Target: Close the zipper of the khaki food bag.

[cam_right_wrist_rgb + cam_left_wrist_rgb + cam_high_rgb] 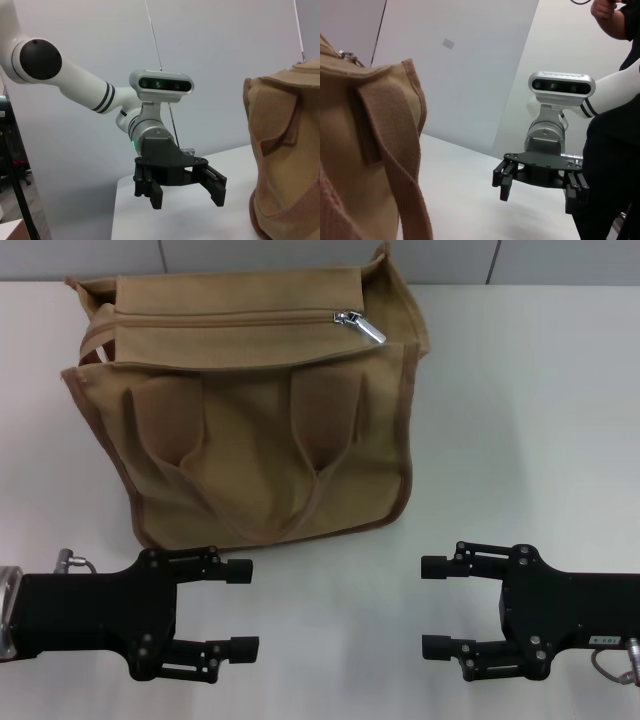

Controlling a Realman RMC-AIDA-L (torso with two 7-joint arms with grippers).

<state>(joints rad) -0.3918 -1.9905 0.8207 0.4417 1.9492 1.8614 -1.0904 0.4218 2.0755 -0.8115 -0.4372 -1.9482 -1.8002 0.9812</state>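
The khaki food bag (250,430) stands on the white table at the back left of centre, with one looped handle facing me. The zipper (225,320) runs across its top panel. Its silver pull tab (362,326) lies at the right end of the line. My left gripper (242,608) is open and empty near the front edge, just in front of the bag's lower left corner. My right gripper (432,607) is open and empty at the front right, apart from the bag. The left wrist view shows the bag (365,150) and the right gripper (536,197). The right wrist view shows the bag (285,150) and the left gripper (186,199).
The white table (530,420) stretches to the right of the bag and between the two grippers. A grey wall runs behind the table. A person in dark clothes (615,150) stands at the edge of the left wrist view.
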